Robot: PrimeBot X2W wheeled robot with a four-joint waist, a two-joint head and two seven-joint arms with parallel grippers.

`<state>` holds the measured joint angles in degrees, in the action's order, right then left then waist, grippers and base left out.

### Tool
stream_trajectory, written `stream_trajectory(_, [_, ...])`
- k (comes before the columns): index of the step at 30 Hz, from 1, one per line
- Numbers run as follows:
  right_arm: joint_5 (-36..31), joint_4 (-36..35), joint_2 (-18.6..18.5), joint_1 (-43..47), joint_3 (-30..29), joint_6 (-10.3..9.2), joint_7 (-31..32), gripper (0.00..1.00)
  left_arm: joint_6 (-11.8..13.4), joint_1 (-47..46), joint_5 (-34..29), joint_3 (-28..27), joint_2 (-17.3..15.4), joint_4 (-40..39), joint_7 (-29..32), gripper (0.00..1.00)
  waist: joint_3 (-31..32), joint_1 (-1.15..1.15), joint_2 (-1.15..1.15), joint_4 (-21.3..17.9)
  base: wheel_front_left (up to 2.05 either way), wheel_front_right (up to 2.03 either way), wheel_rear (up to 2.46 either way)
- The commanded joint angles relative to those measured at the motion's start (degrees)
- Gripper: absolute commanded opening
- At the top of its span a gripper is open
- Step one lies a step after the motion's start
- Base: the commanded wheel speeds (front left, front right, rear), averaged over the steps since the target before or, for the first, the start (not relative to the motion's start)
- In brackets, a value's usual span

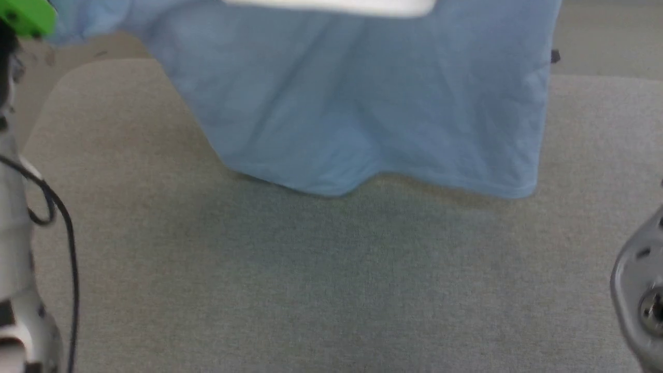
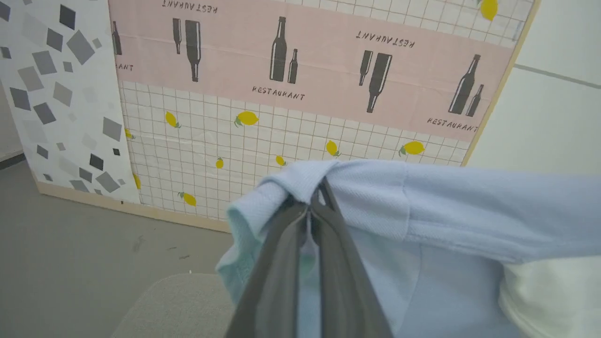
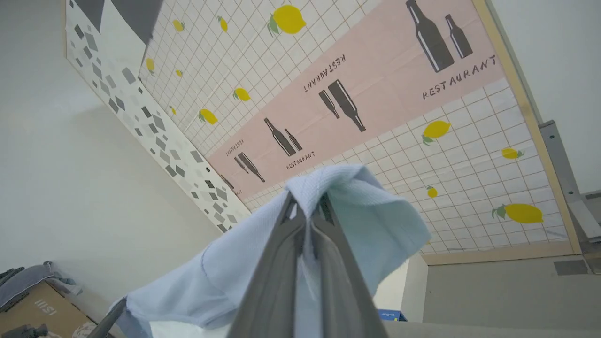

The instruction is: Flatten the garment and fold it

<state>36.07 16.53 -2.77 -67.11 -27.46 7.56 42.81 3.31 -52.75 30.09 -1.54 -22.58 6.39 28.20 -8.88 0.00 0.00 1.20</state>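
Light blue T-shirt (image 1: 362,103) hung wide across the upper half of the head view, top cut off by the frame edge, wavy hem at mid-frame over the grey tabletop (image 1: 311,290). Hem touching or just clear of that surface: cannot tell. Blurred white bar (image 1: 331,6) along the top edge, too soft to identify.

In the left wrist view, left fingers (image 2: 277,263) pressed together at centre frame on a bunched fold of the cloth, tips tucked into it. White inner fabric at lower right, cropped by the frame.

In the right wrist view, right fingers (image 3: 274,277) likewise pinched closed on a peak of cloth at centre, tips partly buried. Remaining cloth drooping toward the lower left and out of frame.

Behind, a patterned panel (image 2: 281,117) with lemons, bottles and "RESTAURANT" print. Grey floor (image 2: 70,244) at the left. Cardboard box (image 3: 33,310) at lower left, half cut off. Pale arm (image 1: 15,259) with black cable (image 1: 67,243) along the left edge of the head view, cropped.
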Motion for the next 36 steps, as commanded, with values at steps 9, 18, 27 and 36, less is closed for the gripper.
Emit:
stream_trajectory(9, [-12.1, 15.8, -0.1, -23.7, 1.3, -0.08, -14.1, 0.00, 0.6, -21.1, -10.7, 4.7, -5.8, 11.2, -5.8, 0.00, -14.9, 0.00, 0.00, -1.7, 0.00, 0.00, 0.00])
stream_trajectory(18, [-17.5, 22.4, -0.1, -33.5, 0.0, -0.08, -22.1, 0.00, -0.4, -33.5, -14.7, 8.0, -4.5, 17.9, -17.1, 0.00, -21.3, 0.00, 0.00, -0.5, 0.00, 0.00, 0.00])
stream_trajectory(27, [-20.2, 23.5, -0.1, -28.9, -1.1, -0.08, -22.0, 0.00, -2.9, -30.1, -12.8, 10.0, -0.8, 26.3, -23.0, 0.00, -24.6, 0.00, 0.00, 1.0, 0.00, 0.00, 0.00])
stream_trajectory(36, [-15.8, 16.4, -0.1, -13.8, -0.6, -0.08, -16.9, 0.00, -5.6, -17.9, -8.4, 10.6, 4.1, 30.3, -27.6, 0.00, -20.6, 0.00, 0.00, 3.3, 0.00, 0.00, 0.00])
